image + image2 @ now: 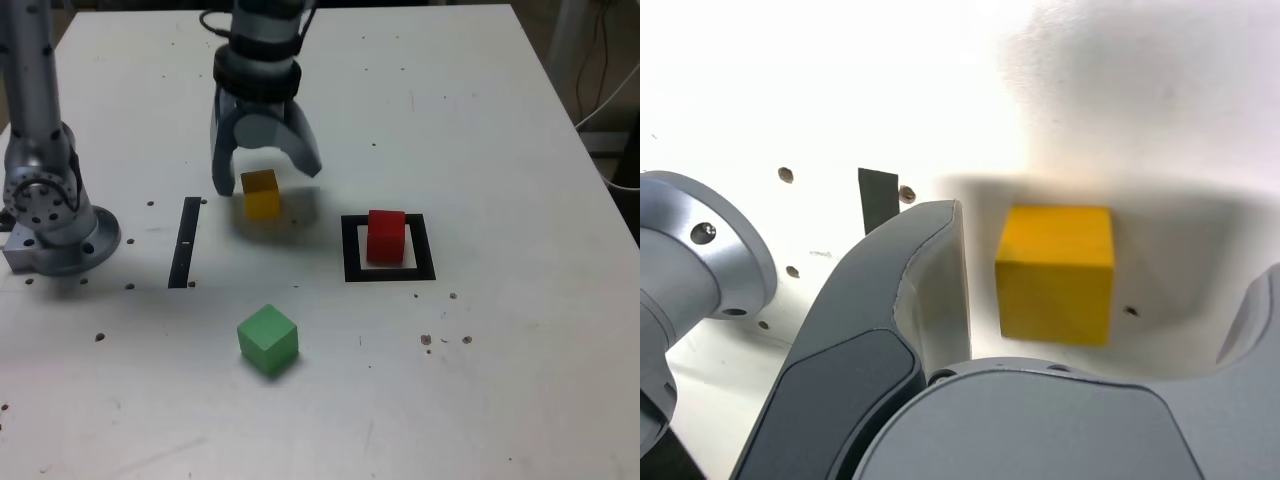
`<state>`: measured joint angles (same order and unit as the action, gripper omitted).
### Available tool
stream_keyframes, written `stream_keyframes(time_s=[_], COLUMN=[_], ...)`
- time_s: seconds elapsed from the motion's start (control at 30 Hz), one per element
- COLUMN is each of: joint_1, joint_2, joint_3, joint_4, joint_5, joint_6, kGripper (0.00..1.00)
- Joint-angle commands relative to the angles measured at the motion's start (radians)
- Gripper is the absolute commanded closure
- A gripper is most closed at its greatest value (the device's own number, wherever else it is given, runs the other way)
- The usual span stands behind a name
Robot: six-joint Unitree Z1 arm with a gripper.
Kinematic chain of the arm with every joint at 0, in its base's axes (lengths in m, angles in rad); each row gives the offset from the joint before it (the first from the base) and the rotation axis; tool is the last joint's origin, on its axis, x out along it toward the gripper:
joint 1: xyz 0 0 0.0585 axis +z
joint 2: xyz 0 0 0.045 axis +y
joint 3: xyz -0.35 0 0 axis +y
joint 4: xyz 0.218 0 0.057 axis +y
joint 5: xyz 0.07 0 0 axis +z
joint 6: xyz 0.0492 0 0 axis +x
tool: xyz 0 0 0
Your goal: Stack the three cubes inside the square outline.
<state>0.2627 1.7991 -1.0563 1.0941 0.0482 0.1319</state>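
My gripper (267,177) hangs open over the yellow cube (262,196), one finger on each side and neither touching it. In the wrist view the yellow cube (1055,285) rests on the table between the spread fingers (910,290) of the gripper (1100,250). The red cube (386,236) stands inside the square outline (390,273), to the exterior view's right of the yellow one. The green cube (268,340) sits alone nearer the front of the table.
A narrow black strip (185,242) lies on the exterior view's left of the yellow cube and also shows in the wrist view (877,197). The arm's grey base (50,215) stands at the left edge. The white table (500,120) has small screw holes.
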Motion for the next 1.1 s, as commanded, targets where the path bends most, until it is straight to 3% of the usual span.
stream_keyframes(time_s=[0.0,0.37,0.83,1.07], joint_1=[0.001,0.001,0.001,0.001], joint_2=[0.017,0.043,0.047,0.068], joint_3=[0.002,0.027,-0.012,-0.029], joint_4=[-0.006,-0.086,-0.057,-0.038], joint_5=[-0.002,-0.019,-0.014,-0.002], joint_6=[0.002,0.002,0.002,0.003], kGripper=[0.05,0.16,0.68,0.84])
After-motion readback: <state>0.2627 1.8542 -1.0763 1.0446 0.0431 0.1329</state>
